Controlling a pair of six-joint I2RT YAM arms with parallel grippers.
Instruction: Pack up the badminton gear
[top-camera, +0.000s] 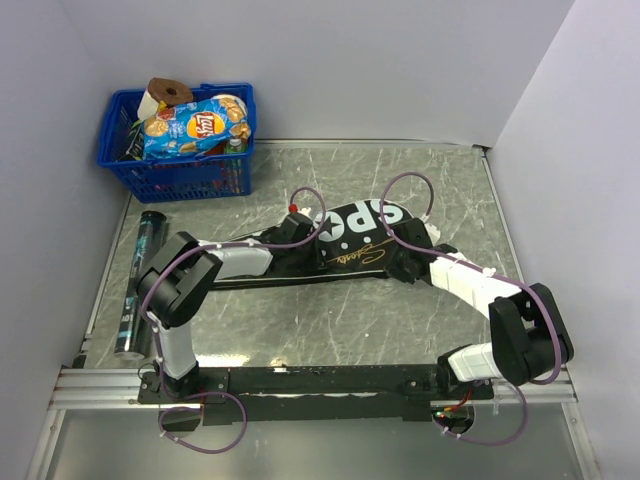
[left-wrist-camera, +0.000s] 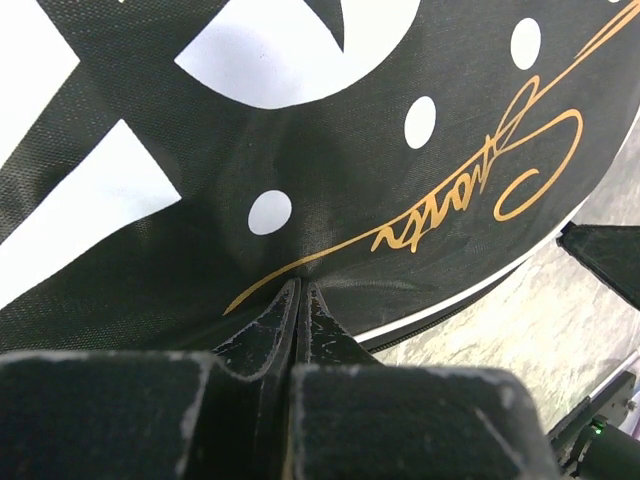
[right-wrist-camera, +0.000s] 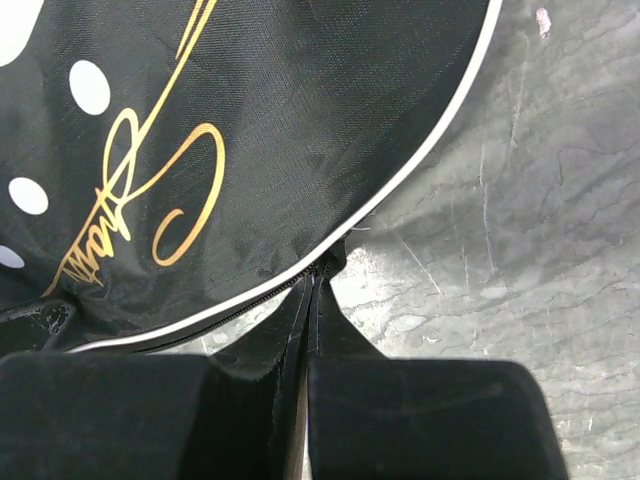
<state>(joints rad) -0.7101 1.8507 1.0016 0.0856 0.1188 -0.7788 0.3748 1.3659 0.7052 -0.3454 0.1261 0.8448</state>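
– Across the middle of the top view, what lies on the tabletop?
– One black racket cover: white letters "SP" show, with gold script below them.
– And each tool?
– Both are pressed together. The left tool pinches fabric beside the script, and the right tool pinches the white-piped zip edge.
– Other writing?
– "Lay's" on a bag in the blue basket, upper left. The dark tube at left has an unreadable label.

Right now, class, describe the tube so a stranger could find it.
Look along the table's left edge. Nearer the arms than the blue basket lies the tube, lengthwise. It is the only dark cylinder; the cover mid-table is flat.
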